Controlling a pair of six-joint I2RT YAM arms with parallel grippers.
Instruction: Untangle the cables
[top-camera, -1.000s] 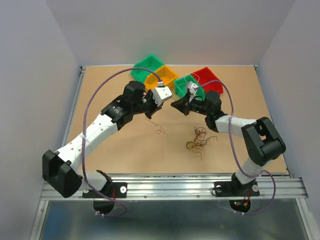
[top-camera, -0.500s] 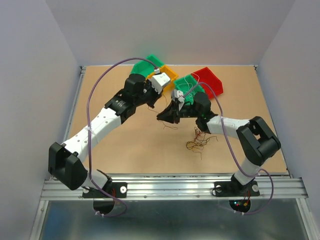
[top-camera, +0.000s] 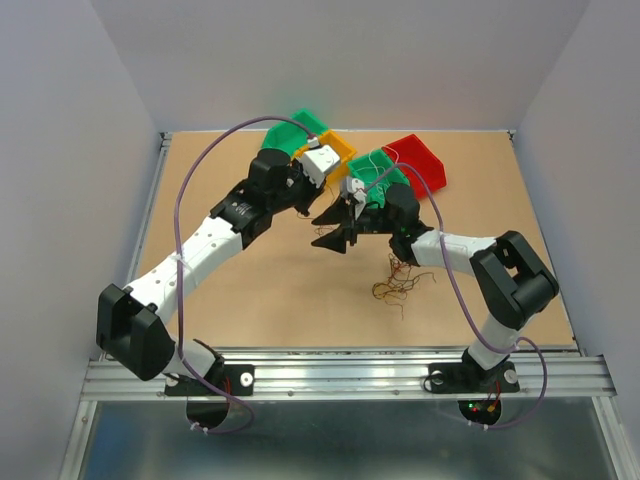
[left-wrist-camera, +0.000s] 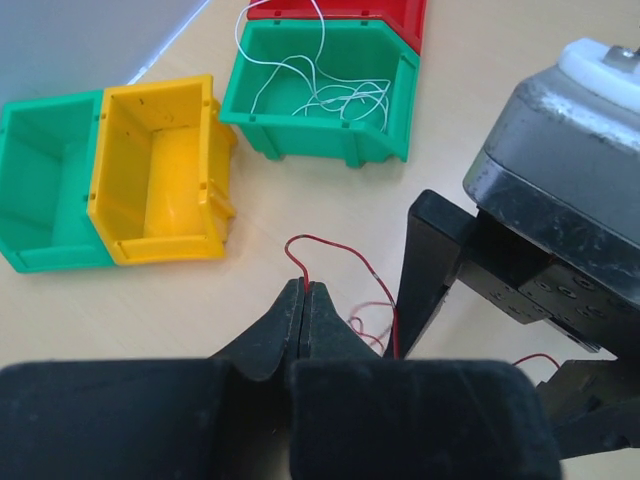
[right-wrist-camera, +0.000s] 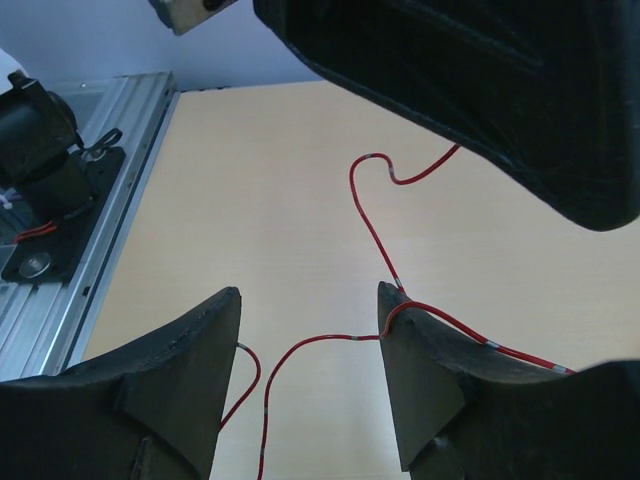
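Cables (top-camera: 397, 284) litter the tan table (top-camera: 285, 305) between grey walls (top-camera: 60, 150).

red wire (right-wrist-camera: 376, 240) cut off below, tangle (top-camera: 400, 280) strands too small

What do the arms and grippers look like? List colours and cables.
Both the left arm and right arm have white links with black joints, and a purple cable loops along each. The left gripper and right gripper have plain black wedge-shaped fingers.

DESK (top-camera: 250, 290), 12 O'CLOCK: A green bin (top-camera: 303, 123) touches a yellow bin (top-camera: 340, 148). Toward 1 o'clock, a second green bin (top-camera: 380, 165) abuts a red bin (top-camera: 420, 160). A metal rail (top-camera: 350, 370) lines 6 o'clock.
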